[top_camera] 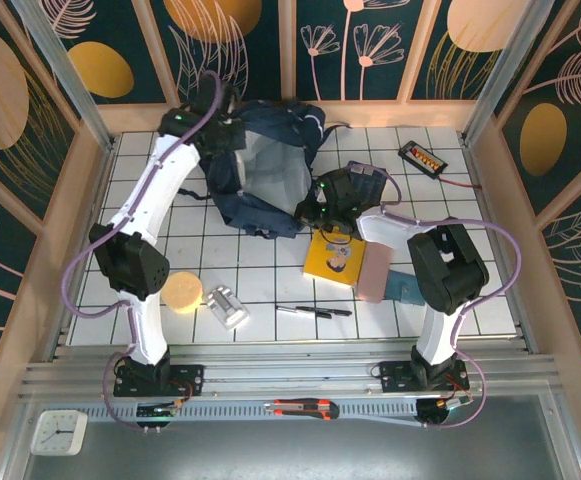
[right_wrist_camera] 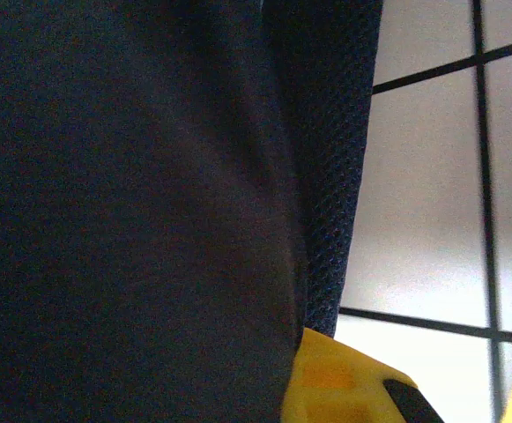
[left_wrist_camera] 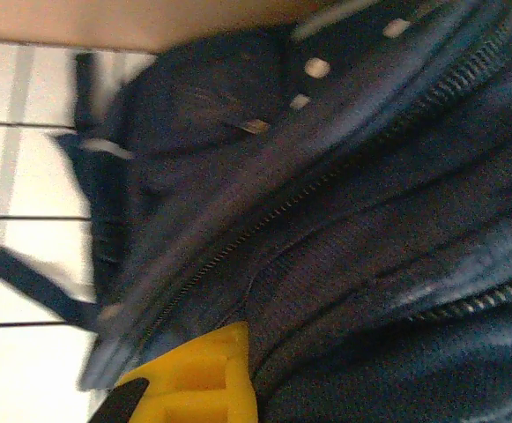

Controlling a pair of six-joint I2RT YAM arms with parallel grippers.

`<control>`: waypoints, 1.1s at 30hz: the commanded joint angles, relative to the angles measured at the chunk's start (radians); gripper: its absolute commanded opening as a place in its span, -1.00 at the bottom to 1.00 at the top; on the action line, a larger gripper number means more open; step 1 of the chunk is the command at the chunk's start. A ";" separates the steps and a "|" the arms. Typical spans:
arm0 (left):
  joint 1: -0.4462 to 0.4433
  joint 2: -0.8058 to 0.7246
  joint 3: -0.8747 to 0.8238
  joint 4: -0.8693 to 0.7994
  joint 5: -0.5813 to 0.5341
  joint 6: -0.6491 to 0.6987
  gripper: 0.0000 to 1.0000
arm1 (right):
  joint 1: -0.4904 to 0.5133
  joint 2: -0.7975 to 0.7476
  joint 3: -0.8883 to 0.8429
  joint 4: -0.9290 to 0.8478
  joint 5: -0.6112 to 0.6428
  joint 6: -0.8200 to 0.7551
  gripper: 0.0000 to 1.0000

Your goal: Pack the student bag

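Note:
The student bag (top_camera: 238, 207), dark navy, lies at the back middle of the table with its mouth held apart so the pale lining (top_camera: 275, 165) shows. My left gripper (top_camera: 222, 135) is at the bag's far left rim, shut on the fabric. In the left wrist view its yellow finger (left_wrist_camera: 194, 379) presses into the navy cloth (left_wrist_camera: 370, 220) beside a zip. My right gripper (top_camera: 315, 207) sits at the bag's near right rim, shut on it. The right wrist view has its yellow finger (right_wrist_camera: 335, 383) tight against the fabric edge (right_wrist_camera: 132, 194).
A yellow book (top_camera: 332, 256), a pink block (top_camera: 375, 270) and a teal item (top_camera: 406, 290) lie right of centre. A pen (top_camera: 315, 311), a clear container (top_camera: 228, 306) and a yellow round item (top_camera: 182, 292) lie near the front. A black device (top_camera: 422, 157) sits back right.

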 commanded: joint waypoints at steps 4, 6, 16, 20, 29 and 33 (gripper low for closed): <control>0.075 -0.011 0.112 0.012 -0.314 0.116 -1.00 | -0.007 0.071 0.026 -0.246 0.216 -0.184 -1.00; 0.084 -0.022 0.100 0.014 -0.337 0.137 -1.00 | -0.022 0.074 0.021 -0.248 0.219 -0.206 -1.00; 0.068 -0.147 -0.182 0.162 -0.014 0.114 -1.00 | -0.106 -0.025 0.056 -0.141 -0.115 -0.321 0.06; 0.046 -0.182 -0.349 0.267 0.058 0.017 -1.00 | -0.139 -0.105 0.112 -0.238 -0.140 -0.260 0.41; 0.031 -0.164 -0.512 0.431 0.220 -0.090 -1.00 | -0.410 -0.185 0.019 -0.408 0.003 -0.247 0.51; 0.009 -0.126 -0.537 0.504 0.295 -0.134 -1.00 | -0.499 -0.065 0.051 -0.379 -0.023 -0.287 0.50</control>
